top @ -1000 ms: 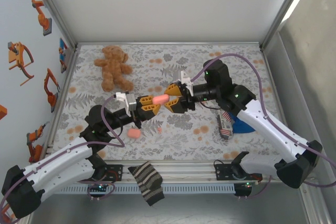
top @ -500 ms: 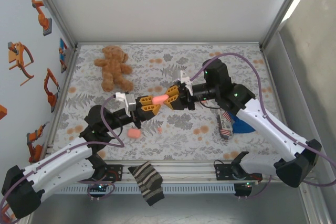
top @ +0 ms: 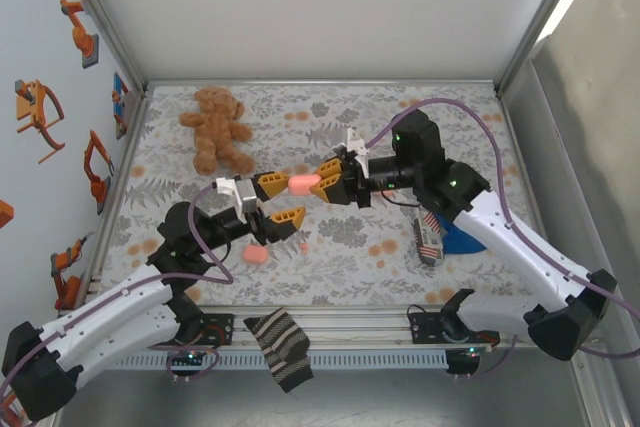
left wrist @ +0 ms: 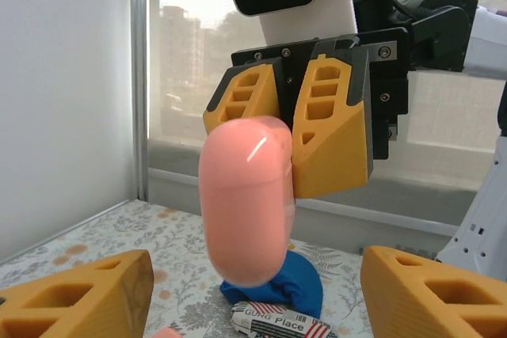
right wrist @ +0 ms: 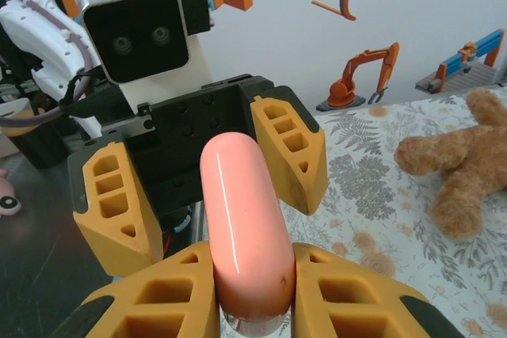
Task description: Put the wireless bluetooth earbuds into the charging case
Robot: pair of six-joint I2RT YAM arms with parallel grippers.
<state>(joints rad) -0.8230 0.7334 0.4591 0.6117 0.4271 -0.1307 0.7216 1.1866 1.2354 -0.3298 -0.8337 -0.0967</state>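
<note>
Right end effector [top: 322, 179] clamped on one end of the pink charging case [top: 303, 183] — held in the air, long axis roughly level, pointing at the left arm. Left end effector [top: 292, 199] open, fingers straddling the case's free end, not touching. Small pink piece [top: 257, 255] on the floral worktop [top: 387, 144] just below — likely an earbud; left arm nearer.
</note>
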